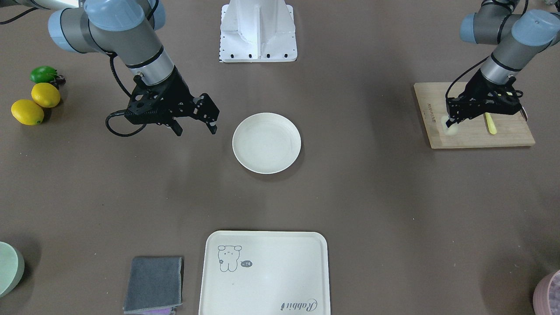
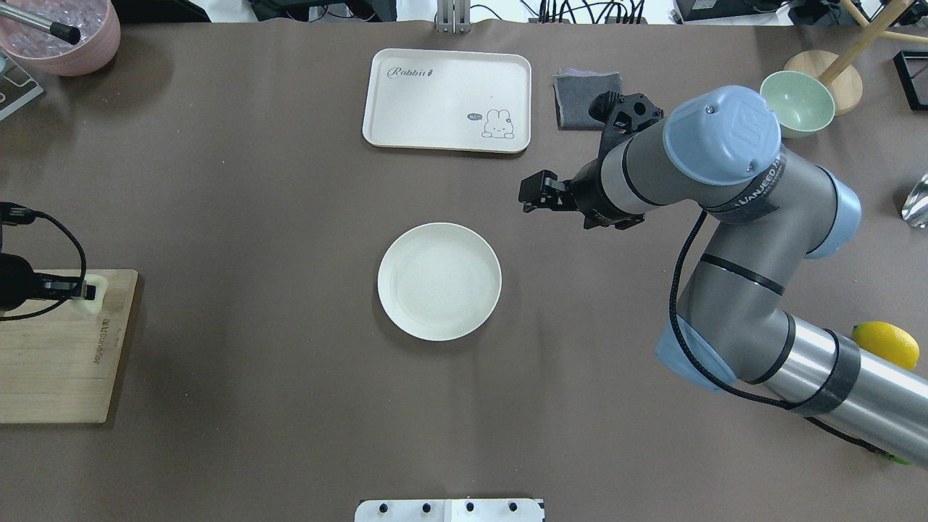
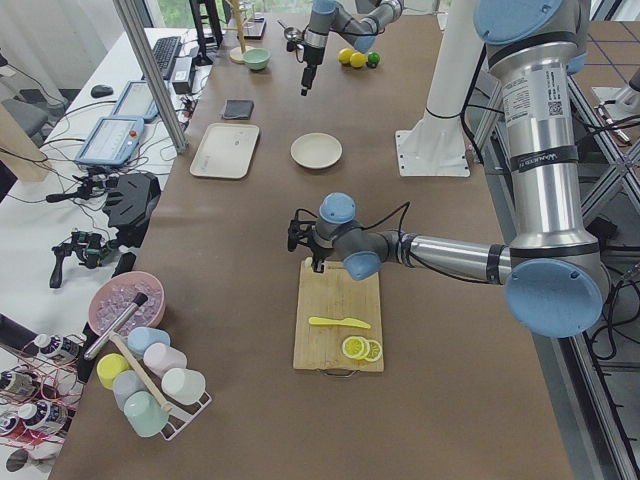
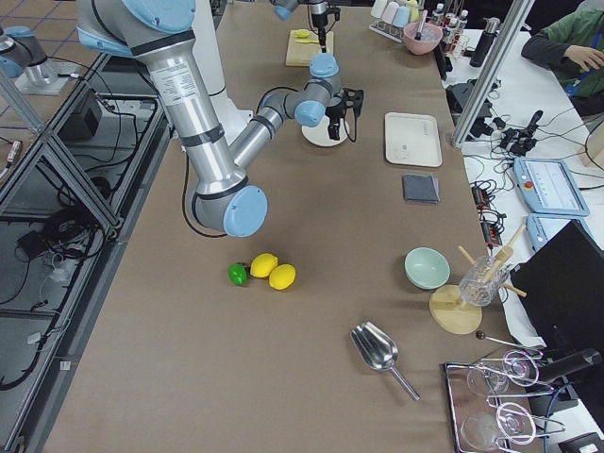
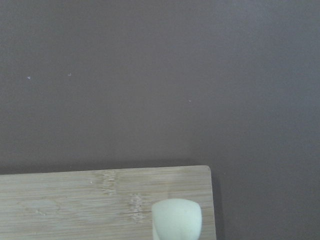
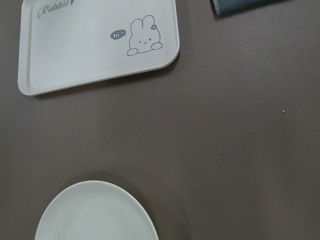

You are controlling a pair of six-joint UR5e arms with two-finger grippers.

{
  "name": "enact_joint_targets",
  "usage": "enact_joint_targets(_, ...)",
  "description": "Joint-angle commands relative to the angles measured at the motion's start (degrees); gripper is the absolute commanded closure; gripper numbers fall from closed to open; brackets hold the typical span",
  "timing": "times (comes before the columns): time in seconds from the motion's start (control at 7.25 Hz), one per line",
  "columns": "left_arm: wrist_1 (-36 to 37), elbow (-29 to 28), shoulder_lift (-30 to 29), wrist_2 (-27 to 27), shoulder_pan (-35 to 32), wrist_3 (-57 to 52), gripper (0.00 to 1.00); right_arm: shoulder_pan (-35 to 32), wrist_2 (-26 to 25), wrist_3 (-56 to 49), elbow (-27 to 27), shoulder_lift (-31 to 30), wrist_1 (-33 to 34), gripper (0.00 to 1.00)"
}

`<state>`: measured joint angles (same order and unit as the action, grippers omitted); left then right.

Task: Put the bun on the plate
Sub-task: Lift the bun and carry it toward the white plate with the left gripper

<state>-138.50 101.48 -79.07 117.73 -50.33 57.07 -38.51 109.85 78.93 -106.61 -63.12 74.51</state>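
Note:
The bun [image 1: 450, 129] is small and pale and sits on the corner of a wooden cutting board [image 1: 477, 133] at the table's left end. My left gripper [image 1: 450, 123] is down over it with its fingers shut. The left wrist view shows the bun [image 5: 176, 219] touching the board [image 5: 75, 205]. The round off-white plate [image 1: 267, 143] lies empty mid-table, also seen from overhead as the plate [image 2: 438, 281]. My right gripper [image 1: 194, 128] hovers open beside the plate, holding nothing.
A yellow knife [image 1: 491, 124] lies on the board. The cream tray [image 1: 264, 273] and a folded grey cloth [image 1: 154, 284] sit at the far edge. Two lemons [image 1: 35, 105] and a lime [image 1: 43, 74] lie on the right side, a green bowl [image 2: 797, 104] beyond.

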Motion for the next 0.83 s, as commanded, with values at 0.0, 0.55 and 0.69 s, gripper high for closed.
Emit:
enact_joint_targets(0.0,0.85,0.13,-1.33,0.75,-1.0,-0.02,0.84,-0.08,-0.07,0.0,0.0,-0.08,0.02,0.0)
enact_joint_targets(0.55,22.96,2.24,-19.93,-0.12,-1.35,0.67,0.76,0.1,-0.34,0.26,-0.09,-0.52,-0.07,0.0)
enact_joint_targets(0.69,28.4,2.32,-25.03,-3.17,-0.57,1.46,0.76,0.1,-0.34,0.26,-0.09,-0.78,-0.07,0.0)
